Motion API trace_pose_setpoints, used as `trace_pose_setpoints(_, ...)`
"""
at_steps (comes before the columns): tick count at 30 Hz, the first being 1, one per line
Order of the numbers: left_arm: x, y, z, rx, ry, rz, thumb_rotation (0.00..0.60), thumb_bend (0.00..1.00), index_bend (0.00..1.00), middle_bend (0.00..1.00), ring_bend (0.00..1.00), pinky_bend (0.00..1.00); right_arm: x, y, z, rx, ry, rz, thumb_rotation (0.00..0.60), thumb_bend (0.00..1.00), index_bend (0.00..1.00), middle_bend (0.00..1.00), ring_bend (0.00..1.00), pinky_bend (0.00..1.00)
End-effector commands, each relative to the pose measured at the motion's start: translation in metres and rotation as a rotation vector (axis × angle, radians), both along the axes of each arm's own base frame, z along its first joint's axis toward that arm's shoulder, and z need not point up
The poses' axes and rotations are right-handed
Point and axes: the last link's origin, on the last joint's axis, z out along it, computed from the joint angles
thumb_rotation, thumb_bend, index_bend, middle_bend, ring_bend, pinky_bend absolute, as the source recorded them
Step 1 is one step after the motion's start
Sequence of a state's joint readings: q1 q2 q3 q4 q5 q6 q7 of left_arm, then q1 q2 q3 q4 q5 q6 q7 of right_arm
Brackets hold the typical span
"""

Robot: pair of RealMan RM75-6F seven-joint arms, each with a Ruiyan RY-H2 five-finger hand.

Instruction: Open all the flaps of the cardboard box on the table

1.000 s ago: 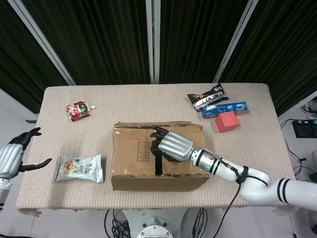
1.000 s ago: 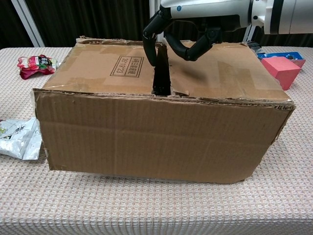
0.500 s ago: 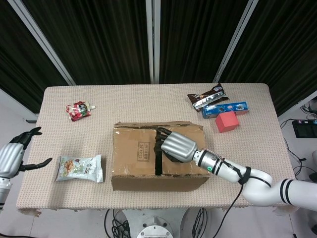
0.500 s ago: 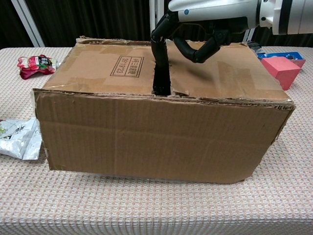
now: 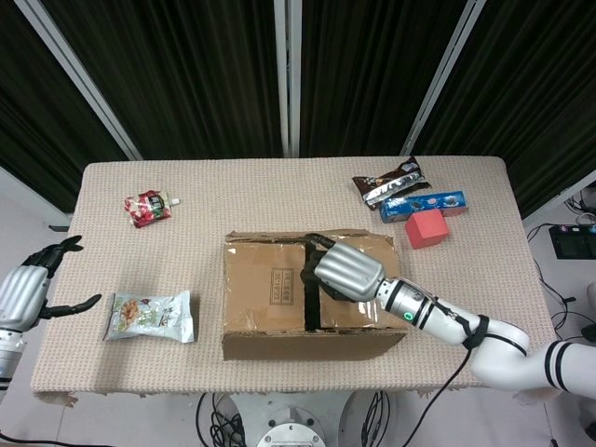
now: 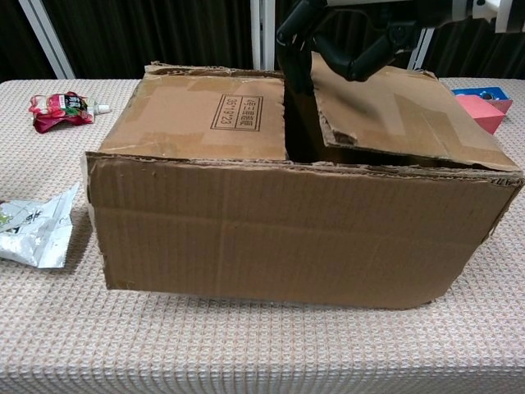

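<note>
Box: the cardboard box [image 5: 312, 296] is sitting near the table's [image 5: 233, 191] front edge, top flaps mostly shut.
Right hand: your right hand [image 5: 346, 271] is hooking its fingers [image 6: 294, 49] into the centre seam and gripping the right flap [image 6: 394, 111], which is tilting up at the seam.
Left hand: your left hand [image 5: 28, 291] is hovering off the box's far left, fingers spread, holding nothing.
Risk: the box is resting loose, nothing bracing it, so pulling sideways could be dragging it instead of hinging the flap.
Risk: the flap's torn near edge may be ripping if you lift from one corner.
Left flap [image 6: 197, 115]: lying flat, not yet opened.
Writing: a printed stamp [image 6: 239, 112] on the left flap, seemingly a date code; too blurred to read for certain.
Nearby: silver snack pouch [image 5: 149, 317] left of the box; red block [image 5: 426, 228] right of it, behind; pack lettering illegible.
</note>
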State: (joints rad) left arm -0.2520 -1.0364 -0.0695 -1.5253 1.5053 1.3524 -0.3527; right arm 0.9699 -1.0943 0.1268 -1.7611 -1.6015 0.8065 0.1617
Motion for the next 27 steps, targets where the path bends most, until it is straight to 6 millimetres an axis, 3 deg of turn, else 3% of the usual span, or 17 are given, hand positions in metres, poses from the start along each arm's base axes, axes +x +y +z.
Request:
trace_pose_setpoints(1,0.001,0.000,0.000,0.000,-0.001,-0.001,0.337,0.12,0.10,0.22,0.18,0.25,0.001,0.000,0.013,-0.024,-0.032,0.002,0.600,0.84,0.50,0.54,0.36,0.09)
trace_pose_setpoints(11,0.006,0.001,0.002,-0.002,-0.003,-0.017,0.337,0.12,0.10,0.22,0.18,0.26,-0.015,0.012,0.072,-0.155,-0.087,0.018,0.600,0.84,0.50,0.62,0.36,0.09)
trace_pose_setpoints(21,0.020,0.004,-0.002,-0.020,-0.008,-0.053,0.337,0.12,0.10,0.22,0.18,0.26,-0.055,0.033,0.134,-0.303,-0.117,-0.029,0.600,0.84,0.50,0.65,0.38,0.09)
trace_pose_setpoints(27,0.028,0.006,-0.005,-0.036,-0.012,-0.067,0.338,0.12,0.10,0.22,0.18,0.26,-0.089,0.045,0.158,-0.358,-0.109,-0.101,0.600,0.84,0.50,0.68,0.40,0.09)
